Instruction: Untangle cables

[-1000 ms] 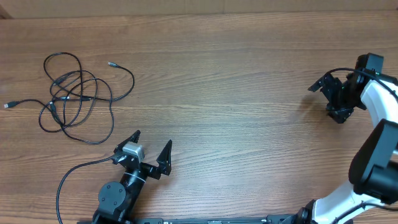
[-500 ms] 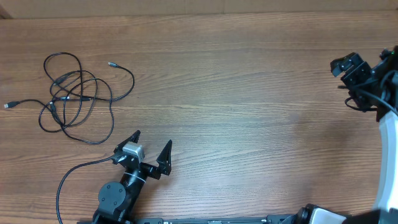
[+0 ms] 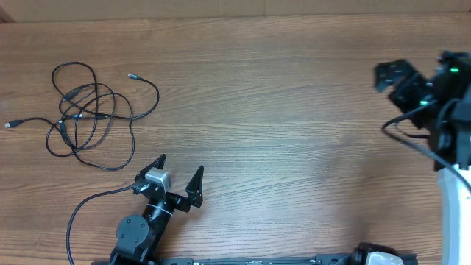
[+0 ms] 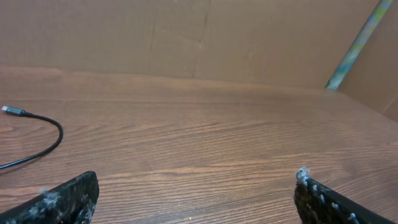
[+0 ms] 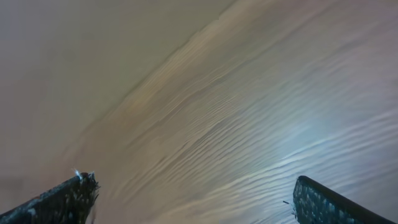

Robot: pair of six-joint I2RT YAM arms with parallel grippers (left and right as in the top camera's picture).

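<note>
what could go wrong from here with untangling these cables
1. The cables lie as one heap of crossing loops. A pinch in its middle would likely catch several strands and tighten the knot.
2. The right gripper, open, is at the far right of the table, well away from the heap. If only the open left gripper pulls, the whole bundle may just drag along.

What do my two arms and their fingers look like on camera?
Left gripper: black, pointed fingers with whitish fuzz on the tips, a silver block behind them, a round black joint and a thin black wire trailing off. Right gripper: black too, blurred here, with a small green light, a black cable and a white arm link.
</note>
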